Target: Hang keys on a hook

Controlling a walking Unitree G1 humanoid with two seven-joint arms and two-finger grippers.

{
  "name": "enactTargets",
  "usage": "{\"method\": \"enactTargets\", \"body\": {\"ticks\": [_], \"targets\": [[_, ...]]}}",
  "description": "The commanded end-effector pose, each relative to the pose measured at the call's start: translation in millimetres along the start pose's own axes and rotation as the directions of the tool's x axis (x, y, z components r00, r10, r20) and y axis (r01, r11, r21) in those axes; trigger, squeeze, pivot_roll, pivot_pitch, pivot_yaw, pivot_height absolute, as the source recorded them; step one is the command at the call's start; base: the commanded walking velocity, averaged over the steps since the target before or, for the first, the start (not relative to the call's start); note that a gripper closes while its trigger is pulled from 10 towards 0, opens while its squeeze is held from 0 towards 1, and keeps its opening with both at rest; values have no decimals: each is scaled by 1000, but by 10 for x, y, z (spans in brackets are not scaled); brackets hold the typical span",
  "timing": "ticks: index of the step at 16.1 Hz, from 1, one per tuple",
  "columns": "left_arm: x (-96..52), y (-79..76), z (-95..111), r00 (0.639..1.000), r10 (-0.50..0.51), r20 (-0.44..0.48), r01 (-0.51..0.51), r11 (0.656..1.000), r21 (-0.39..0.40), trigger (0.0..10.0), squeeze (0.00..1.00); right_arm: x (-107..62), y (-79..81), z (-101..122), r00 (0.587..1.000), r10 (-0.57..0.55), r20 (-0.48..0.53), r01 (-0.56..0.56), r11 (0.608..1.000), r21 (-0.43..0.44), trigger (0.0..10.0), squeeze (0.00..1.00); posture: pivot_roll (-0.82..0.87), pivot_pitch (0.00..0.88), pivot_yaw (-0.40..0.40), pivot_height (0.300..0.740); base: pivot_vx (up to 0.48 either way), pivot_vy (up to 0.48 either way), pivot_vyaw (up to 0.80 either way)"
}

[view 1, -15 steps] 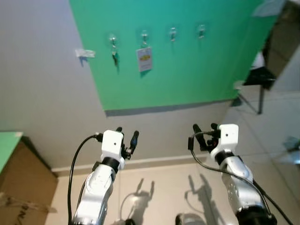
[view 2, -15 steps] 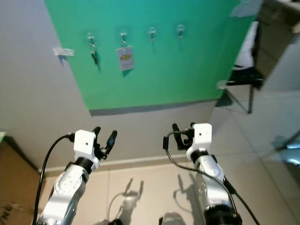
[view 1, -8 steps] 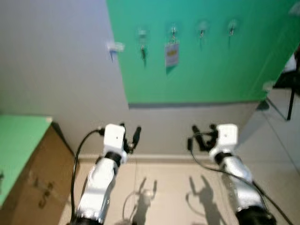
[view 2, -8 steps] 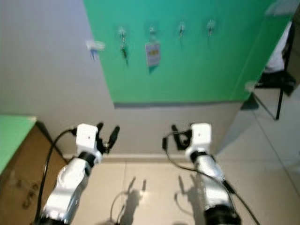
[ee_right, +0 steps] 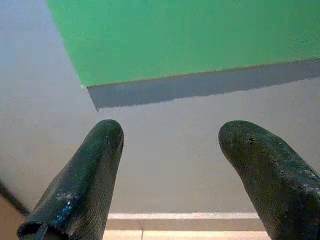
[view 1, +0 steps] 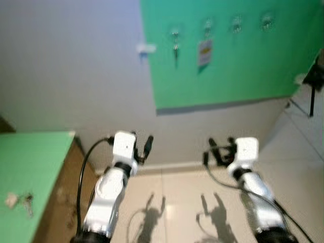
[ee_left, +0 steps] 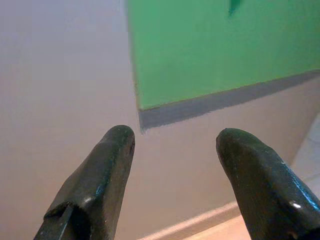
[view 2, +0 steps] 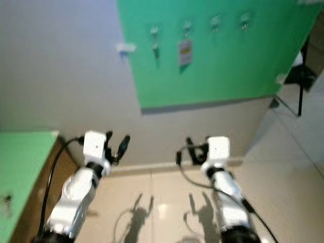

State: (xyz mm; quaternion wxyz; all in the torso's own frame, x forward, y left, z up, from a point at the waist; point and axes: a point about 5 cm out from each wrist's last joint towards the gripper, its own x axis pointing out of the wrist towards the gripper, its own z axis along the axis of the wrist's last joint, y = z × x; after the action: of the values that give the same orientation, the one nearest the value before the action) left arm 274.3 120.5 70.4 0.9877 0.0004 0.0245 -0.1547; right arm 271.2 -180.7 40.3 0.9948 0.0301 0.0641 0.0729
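In the left eye view the whole picture has slid since the earlier frames, so the camera has turned left: the green panel [view 1: 228,66] with its four hooks [view 1: 236,23] now sits far right, and a green desk [view 1: 35,167] has come into sight at near left. On the desk, near its right edge, lie the keys [view 1: 26,202], small and blurred, beside a pale scrap. One hook already carries a dark key [view 1: 175,49], the next a tag [view 1: 204,52], and the two hooks on the right look free. The left end effector [view 1: 141,147] and right end effector [view 1: 218,150] hover over the floor, well apart from the desk, both released and holding nothing. The right eye view tells the same, with the keys at the far left edge [view 2: 6,201]. The left wrist view looks past spread fingers [ee_left: 100,185] at grey wall and the panel's lower corner. The right wrist view shows the same wall between parted fingers [ee_right: 80,185]. I judge the turn has brought the keys into view, so picking them up likely comes next, and nothing is hung yet
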Motion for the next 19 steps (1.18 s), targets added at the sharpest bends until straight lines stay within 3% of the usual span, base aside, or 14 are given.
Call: {"method": "enactTargets", "body": {"ticks": [1, 2, 5, 7, 9, 11, 19], "targets": [[-105, 117, -58, 999, 36, -13, -36, 999, 17, 10000, 0, 5, 91, 24, 999, 31, 29, -32, 999, 17, 10000, 0, -241, 0, 86, 740, 0, 480, 0], [-121, 124, -56, 999, 39, -7, -39, 999, 19, 10000, 0, -8, 88, 15, 999, 31, 27, -32, 999, 17, 10000, 0, -241, 0, 86, 740, 0, 480, 0], [-424, 201, -194, 998, 34, -45, -29, 995, 100, 10000, 0, -333, 31, -158, 999, 35, -8, -35, 999, 27, 10000, 0, -230, 0, 82, 740, 0, 460, 0], [-463, 209, -207, 998, 32, -51, -27, 994, 110, 10000, 0, -454, 31, -217, 998, 48, -26, -48, 999, 22, 10000, 0, -226, 0, 82, 740, 0, 219, 0], [-428, 221, -151, 999, 40, -37, -34, 990, 135, 10000, 0, -594, 47, -293, 996, 74, -58, -74, 997, -2, 10000, 0, -226, 0, 85, 740, 0, 0, 0], [-402, 204, -128, 999, 30, -33, -25, 990, 139, 10000, 0, -597, 50, -280, 996, 74, -53, -74, 997, -2, 10000, 0, -229, 0, 88, 740, 0, 0, 0], [-292, 16, -104, 999, 4, -42, 0, 997, 80, 10000, 0, -661, 81, -265, 994, 98, -50, -98, 995, 2, 10000, 0, -234, 0, 92, 740, 456, 0, 0]]}}
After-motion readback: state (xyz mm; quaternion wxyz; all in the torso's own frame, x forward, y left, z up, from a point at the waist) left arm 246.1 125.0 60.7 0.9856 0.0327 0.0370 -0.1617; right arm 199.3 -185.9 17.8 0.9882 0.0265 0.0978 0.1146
